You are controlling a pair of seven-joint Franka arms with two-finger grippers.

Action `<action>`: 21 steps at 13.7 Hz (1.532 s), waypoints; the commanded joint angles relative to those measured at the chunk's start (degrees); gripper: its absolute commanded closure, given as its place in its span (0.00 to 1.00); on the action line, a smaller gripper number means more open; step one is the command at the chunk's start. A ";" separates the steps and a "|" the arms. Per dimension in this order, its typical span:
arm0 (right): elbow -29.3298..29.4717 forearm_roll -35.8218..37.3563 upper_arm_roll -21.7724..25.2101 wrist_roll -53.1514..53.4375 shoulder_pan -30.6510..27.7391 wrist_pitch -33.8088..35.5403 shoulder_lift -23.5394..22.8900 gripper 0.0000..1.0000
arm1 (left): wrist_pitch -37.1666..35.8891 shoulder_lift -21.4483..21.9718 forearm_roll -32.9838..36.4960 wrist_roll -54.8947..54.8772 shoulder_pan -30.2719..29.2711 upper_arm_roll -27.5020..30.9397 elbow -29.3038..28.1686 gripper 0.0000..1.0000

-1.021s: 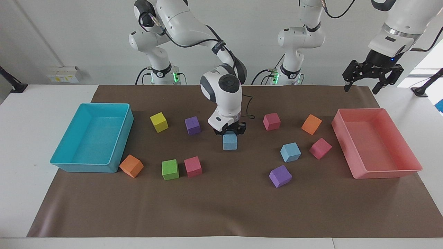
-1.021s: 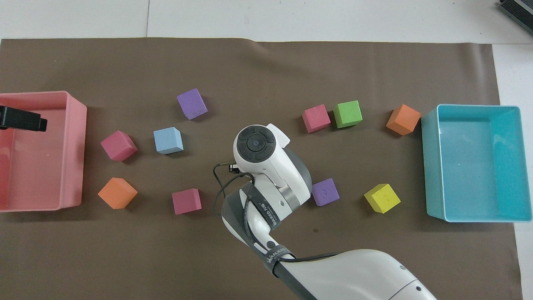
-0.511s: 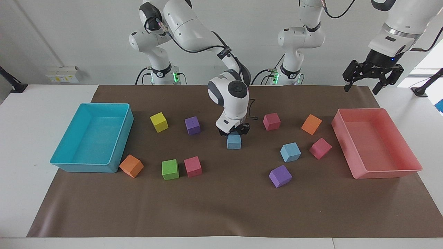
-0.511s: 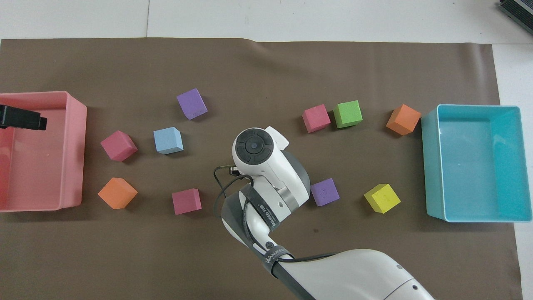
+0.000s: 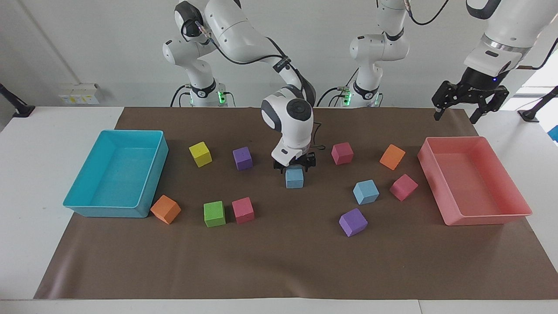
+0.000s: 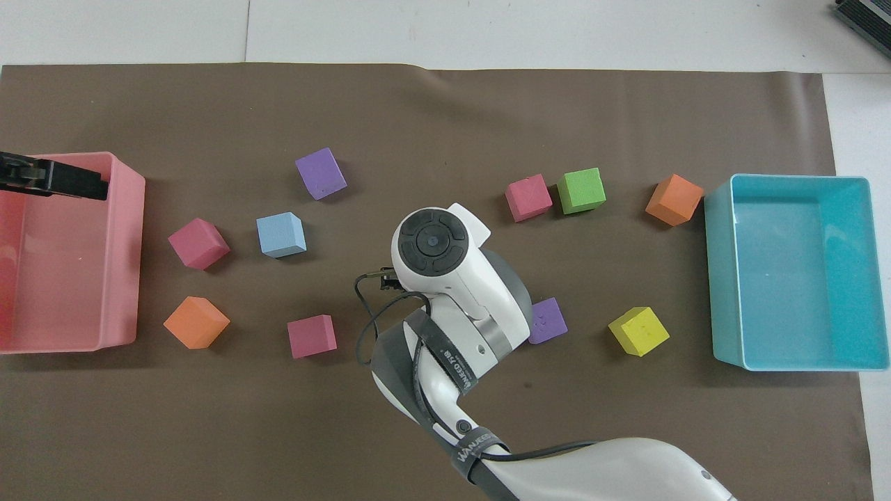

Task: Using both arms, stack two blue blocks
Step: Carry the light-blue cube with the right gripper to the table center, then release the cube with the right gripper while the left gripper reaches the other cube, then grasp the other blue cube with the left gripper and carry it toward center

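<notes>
One blue block [image 5: 294, 179] stands on the brown mat in the middle of the table. My right gripper [image 5: 294, 168] is directly over it, fingers open at the block's top edge. In the overhead view my right wrist hides this block. The second blue block [image 5: 365, 192] sits on the mat toward the left arm's end, beside a pink cube, and also shows in the overhead view [image 6: 280, 234]. My left gripper [image 5: 462, 109] hangs open and empty, high over the pink tray [image 5: 453, 138] at its end away from the robots, and shows in the overhead view [image 6: 52, 179].
A turquoise tray [image 5: 130, 132] stands at the right arm's end. Purple cubes [image 5: 242, 158] [image 5: 353, 222], pink cubes [image 5: 342, 153] [image 5: 403, 187] [image 5: 243, 210], orange cubes [image 5: 392, 156] [image 5: 165, 209], a yellow cube [image 5: 200, 154] and a green cube [image 5: 214, 213] lie scattered on the mat.
My right gripper carried the blue block slightly toward the left arm's end, then the block stayed put while the wrist rose a little. My left gripper shifted slightly over the pink tray.
</notes>
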State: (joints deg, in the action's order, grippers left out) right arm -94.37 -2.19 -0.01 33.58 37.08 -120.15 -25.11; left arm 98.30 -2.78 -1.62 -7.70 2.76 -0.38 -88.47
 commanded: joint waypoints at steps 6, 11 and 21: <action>-1.95 -16.58 -0.26 -14.46 -9.99 1.51 8.23 0.00 | 24.10 -6.60 -0.13 13.21 7.85 0.12 -17.08 0.00; -5.80 -30.39 -0.25 -33.28 -14.92 -2.96 7.09 0.45 | 35.19 -10.58 -0.13 19.30 10.94 0.12 -24.72 0.00; -13.38 -53.87 -0.17 -52.90 -20.02 -4.48 4.28 1.00 | 42.59 -14.71 0.75 28.62 14.99 0.47 -26.67 0.00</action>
State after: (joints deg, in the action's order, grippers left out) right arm -105.64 -52.15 0.52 -14.91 18.35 -124.00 -20.84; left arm 140.40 -17.90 -1.63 20.17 17.07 -1.00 -115.13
